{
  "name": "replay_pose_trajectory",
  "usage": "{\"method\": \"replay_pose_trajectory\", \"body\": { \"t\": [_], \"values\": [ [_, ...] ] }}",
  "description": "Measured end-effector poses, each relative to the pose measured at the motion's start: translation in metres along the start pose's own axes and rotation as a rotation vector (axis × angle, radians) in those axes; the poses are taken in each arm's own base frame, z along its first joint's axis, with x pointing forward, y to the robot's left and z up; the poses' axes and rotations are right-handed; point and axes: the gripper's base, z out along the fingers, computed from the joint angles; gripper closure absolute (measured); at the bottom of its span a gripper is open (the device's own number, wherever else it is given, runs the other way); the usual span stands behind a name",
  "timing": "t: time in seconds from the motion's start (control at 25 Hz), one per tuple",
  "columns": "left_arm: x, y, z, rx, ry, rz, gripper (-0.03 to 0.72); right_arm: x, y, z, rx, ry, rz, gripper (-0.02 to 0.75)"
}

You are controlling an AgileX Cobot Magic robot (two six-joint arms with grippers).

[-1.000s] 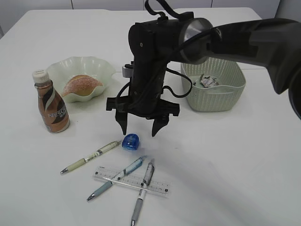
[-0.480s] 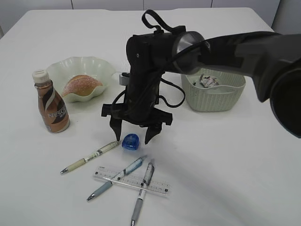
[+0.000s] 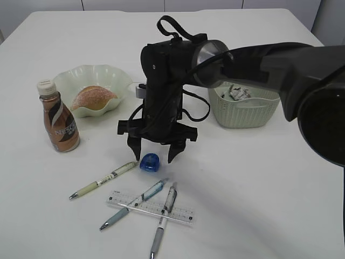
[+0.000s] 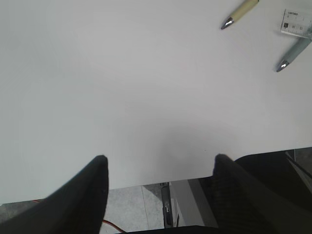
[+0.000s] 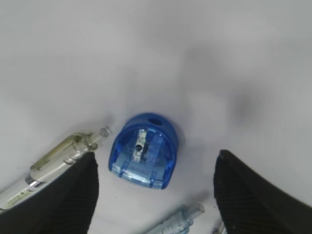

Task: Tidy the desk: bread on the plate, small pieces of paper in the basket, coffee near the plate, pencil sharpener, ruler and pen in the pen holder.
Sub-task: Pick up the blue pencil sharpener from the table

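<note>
Right hand (image 3: 154,152) of mine hangs apart over the small blue translucent plastic pencil sharpener (image 3: 150,162); one finger may hit the pale yellow pen (image 3: 104,179) beside it.

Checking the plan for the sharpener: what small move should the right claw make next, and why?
Probably lower straight down, then close. The right claw hangs open just above the blue pencil sharpener, which sits between its fingers on the desk, not yet touched.

White counter (image 3: 269,183) carrying: coffee bottle (image 3: 57,116), wavy-rimmed plate (image 3: 116,81), perforated basket (image 3: 247,112), blue pencil sharpener (image 3: 150,162), three pens (image 3: 104,180), and a clear ruler (image 3: 183,213) under two of them.
</note>
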Motion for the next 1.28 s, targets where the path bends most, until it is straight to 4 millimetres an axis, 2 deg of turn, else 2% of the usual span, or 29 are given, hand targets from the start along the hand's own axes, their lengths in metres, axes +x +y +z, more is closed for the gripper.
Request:
{"method": "replay_pose_trajectory", "body": {
  "t": [0.88,1.12,1.28],
  "values": [
    [0.000,0.000,0.000,0.000,0.000,0.000,0.201,0.000,-0.002,0.009,0.018,0.014,0.013,0.197],
    [0.000,0.000,0.000,0.000,0.000,0.000,0.201,0.004,-0.006,0.021,0.055,0.061,0.015,0.197],
    [0.000,0.000,0.000,0.000,0.000,0.000,0.201,0.006,-0.008,0.022,0.073,0.087,0.015,0.197]
  ]
}}
